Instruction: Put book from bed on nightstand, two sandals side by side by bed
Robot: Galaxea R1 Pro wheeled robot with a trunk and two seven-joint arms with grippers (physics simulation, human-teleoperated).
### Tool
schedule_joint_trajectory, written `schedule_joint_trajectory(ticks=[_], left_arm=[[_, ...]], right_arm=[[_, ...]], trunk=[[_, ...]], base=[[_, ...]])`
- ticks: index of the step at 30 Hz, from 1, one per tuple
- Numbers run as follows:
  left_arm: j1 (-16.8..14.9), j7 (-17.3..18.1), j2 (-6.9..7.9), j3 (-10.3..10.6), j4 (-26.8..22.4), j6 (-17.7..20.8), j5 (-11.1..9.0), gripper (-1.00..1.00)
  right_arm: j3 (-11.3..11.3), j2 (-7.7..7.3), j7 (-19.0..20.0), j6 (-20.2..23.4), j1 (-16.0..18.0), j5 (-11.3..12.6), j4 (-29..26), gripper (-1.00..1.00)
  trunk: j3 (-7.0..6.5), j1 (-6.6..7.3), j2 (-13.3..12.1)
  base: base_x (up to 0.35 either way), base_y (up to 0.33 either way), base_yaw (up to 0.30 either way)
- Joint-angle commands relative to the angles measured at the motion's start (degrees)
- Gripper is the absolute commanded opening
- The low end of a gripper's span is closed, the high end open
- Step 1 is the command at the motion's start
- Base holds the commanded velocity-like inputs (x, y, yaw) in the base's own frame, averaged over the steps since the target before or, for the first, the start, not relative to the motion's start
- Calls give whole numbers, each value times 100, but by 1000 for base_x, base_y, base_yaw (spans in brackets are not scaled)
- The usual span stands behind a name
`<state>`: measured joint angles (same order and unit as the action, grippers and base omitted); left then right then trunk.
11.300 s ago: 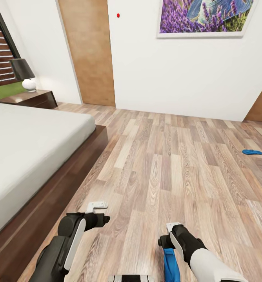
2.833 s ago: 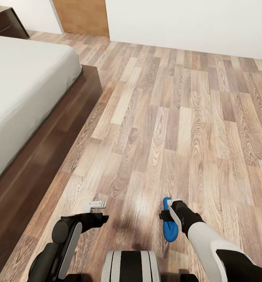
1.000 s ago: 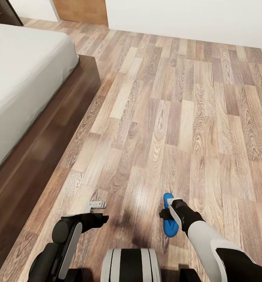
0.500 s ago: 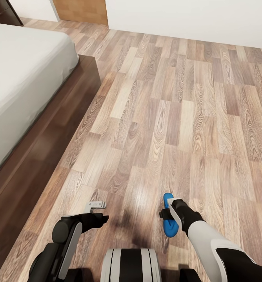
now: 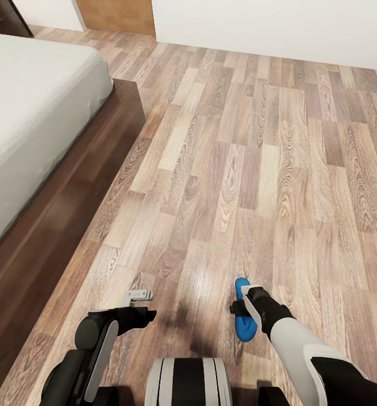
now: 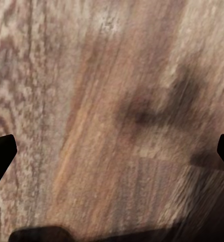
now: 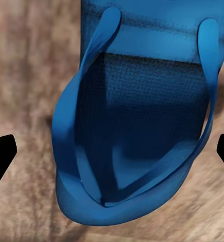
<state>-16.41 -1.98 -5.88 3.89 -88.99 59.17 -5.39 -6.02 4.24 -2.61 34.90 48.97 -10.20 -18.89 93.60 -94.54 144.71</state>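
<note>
A blue sandal (image 5: 244, 330) (image 7: 137, 116) lies on the wood floor, straps up. My right gripper (image 5: 244, 293) (image 7: 112, 154) hangs over it, open, its dark fingertips (image 7: 1, 154) wide apart and clear of the sandal's sides. My left gripper (image 5: 139, 294) (image 6: 112, 154) is open over bare floor with nothing between its fingers. The bed (image 5: 36, 107), with its off-white mattress and low dark wood frame (image 5: 70, 208), runs along the left. A dark corner of the nightstand (image 5: 1, 17) shows at the far top left. The book and the other sandal are out of view.
Wood plank floor (image 5: 256, 169) stretches ahead and to the right, up to a white wall (image 5: 267, 22). A brown door (image 5: 118, 14) stands at the far left of that wall. My base (image 5: 185, 383) shows at the bottom edge.
Nothing has visibly moved over the last second. Since the oldest frame the camera has tilted down, and the sandal sits further forward under my right gripper.
</note>
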Motion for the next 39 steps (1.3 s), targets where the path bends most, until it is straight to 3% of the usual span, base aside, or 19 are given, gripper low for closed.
schedule_joint_trajectory(ticks=[1, 7, 39], left_arm=[[-2, -21, -1, -3, -4, 24, -42, 100], [-2, -22, -1, -3, 0, 24, -43, 100], [-2, -22, -1, -3, 5, 24, -44, 100]], right_arm=[[-48, 7, 3, 26, 2, -53, -9, 100], [-48, 7, 0, 26, 14, -53, -9, 100], [-48, 7, -2, 26, 19, -53, -9, 100]], trunk=[[3, 1, 1], [136, -15, 9], [136, -15, 9]], base=[[0, 0, 0], [0, 0, 0], [0, 0, 0]])
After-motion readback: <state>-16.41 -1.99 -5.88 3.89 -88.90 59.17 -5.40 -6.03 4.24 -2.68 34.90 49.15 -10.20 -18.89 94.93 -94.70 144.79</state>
